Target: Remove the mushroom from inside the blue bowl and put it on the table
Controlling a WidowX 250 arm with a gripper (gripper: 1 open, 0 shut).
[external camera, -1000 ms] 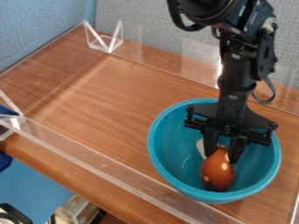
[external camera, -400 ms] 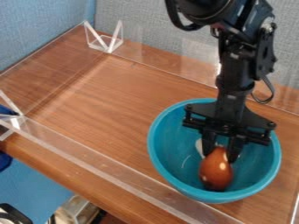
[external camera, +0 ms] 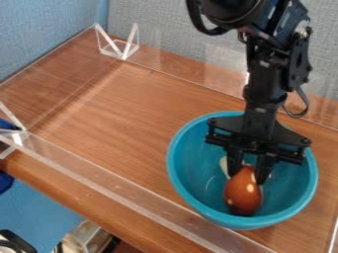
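There is a single camera view, looking down from one corner of the bench [external camera: 119,104], a reddish-brown wood-grain surface bordered by low clear acrylic walls [external camera: 93,163].

The blue bowl [external camera: 189,158] sits near the right front edge of the bench, close to the acrylic wall. It is upright, open side up, which leaves its contents reachable only from above. That explains the arm's posture: the black arm [external camera: 271,59] stands almost vertical over the bowl, so the end effector [external camera: 247,176] reaches straight down past the rim without touching the sides.

The mushroom [external camera: 243,190] lies inside the bowl, toward the near wall, its glossy orange-brown cap facing the camera; the stem is not visible from here. It appears low in the bowl, at or close to the bottom, so I judge that the lift has not begun.

The end effector is clenched on the mushroom: its two dark fingers [external camera: 232,158] come down on either side of the top of the cap, with almost no gap beyond the cap's own width. The crossbar above the fingers slants down to the right, roughly at rim height.

The smooth, egg-shaped cap probably offers little purchase, so a slip during lifting seems possible. The open bench to the left of the bowl offers room to set it down.
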